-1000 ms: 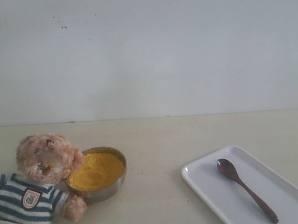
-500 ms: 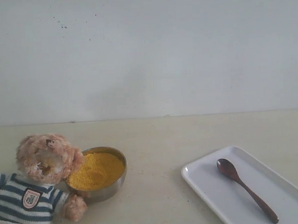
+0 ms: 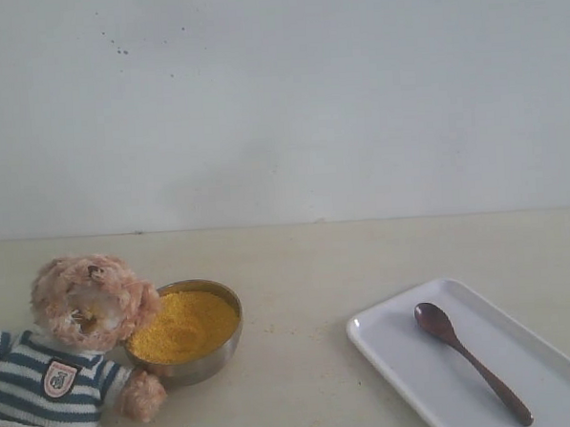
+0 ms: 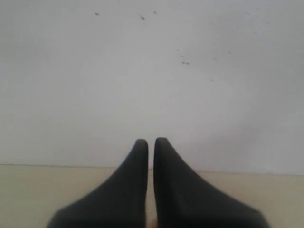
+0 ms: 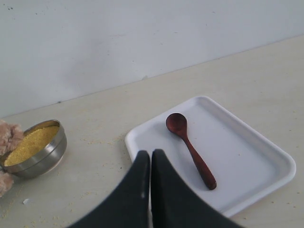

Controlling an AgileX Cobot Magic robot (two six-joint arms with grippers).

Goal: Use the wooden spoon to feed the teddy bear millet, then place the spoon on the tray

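Lower left of the exterior view: the teddy bear (image 3: pixel 77 349), in a striped shirt with a chest badge, cropped by the frame's left and bottom edges, head overlapping the rim of a steel bowl (image 3: pixel 199 369) from this angle. Just right of the bear, in that bowl: the millet (image 3: pixel 184 326), heaped nearly to the rim. Below the bowl, a few stray grains and one pale crumb on the cream tabletop (image 3: pixel 297 261). Across the whole upper half, a plain pale wall (image 3: pixel 279 99). Lower right: the tray (image 3: pixel 423 383), set at an angle and cut off by the right and bottom edges. Lying flat in it, the wooden spoon (image 3: pixel 470 360), bowl end toward the upper left, handle running toward the lower right corner. Bear and bowl well apart from the tray.

Grippers shown only by the wrist views. From the left wrist: the left gripper (image 4: pixel 151 141), dark fingers pressed together with only a thin slit between, pinching nothing, with just wall and a strip of tabletop behind. From the right wrist: the right gripper (image 5: pixel 150 153), likewise pressed together and holding nothing, seen in front of the tray's near rim. Also in this view, the tray with three rounded corners visible, the near one hidden behind the fingers, the spoon untouched in it, the bowl of millet off to one side, and only a tuft of the bear's fur at the frame's edge.
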